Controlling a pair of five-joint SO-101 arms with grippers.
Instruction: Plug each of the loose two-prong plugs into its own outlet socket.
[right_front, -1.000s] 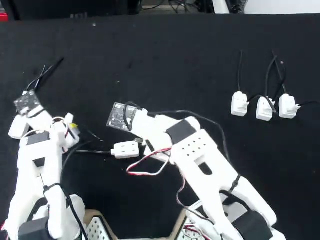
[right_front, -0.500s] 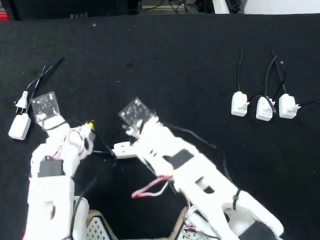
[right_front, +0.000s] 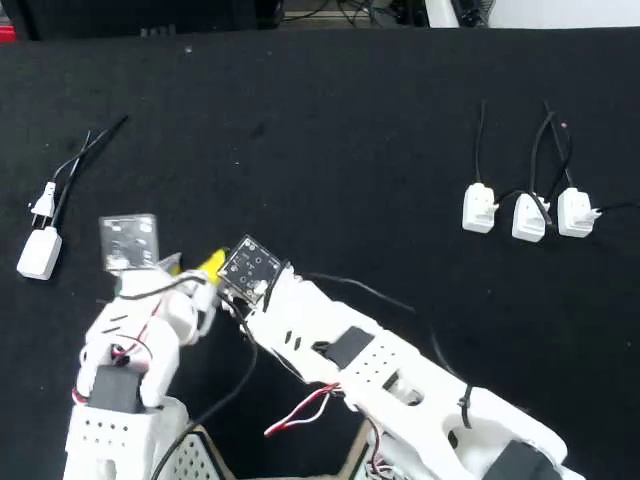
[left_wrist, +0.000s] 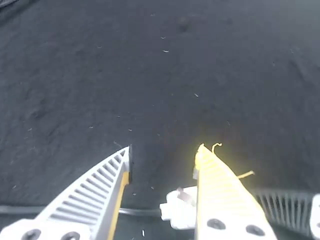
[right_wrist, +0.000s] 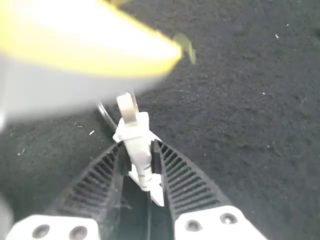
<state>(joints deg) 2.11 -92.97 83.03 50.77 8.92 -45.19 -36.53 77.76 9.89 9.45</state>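
My right gripper (right_wrist: 137, 150) is shut on a small white two-prong plug (right_wrist: 134, 140), its metal prongs (right_wrist: 127, 107) pointing away from the wrist just above the black mat. In the left wrist view my left gripper (left_wrist: 162, 150) stands open, and the same white plug (left_wrist: 176, 210) sits just beside its yellow finger (left_wrist: 215, 185). That yellow finger (right_wrist: 100, 40) looms close over the plug in the right wrist view. From above, both arms meet at front left, the left gripper's yellow fingertip (right_front: 210, 265) touching the right wrist's camera board (right_front: 248, 265).
A white socket block (right_front: 38, 253) and a loose plug (right_front: 42, 203) on a black cord lie at the far left. Three white socket blocks (right_front: 527, 215) with cords sit in a row at the right. Black mat (right_front: 330, 130) stretches free behind the arms.
The right gripper closed on the white plug that lay on the mat and shifted left. The left arm swung right from the far-left socket block until its gripper met the right one.
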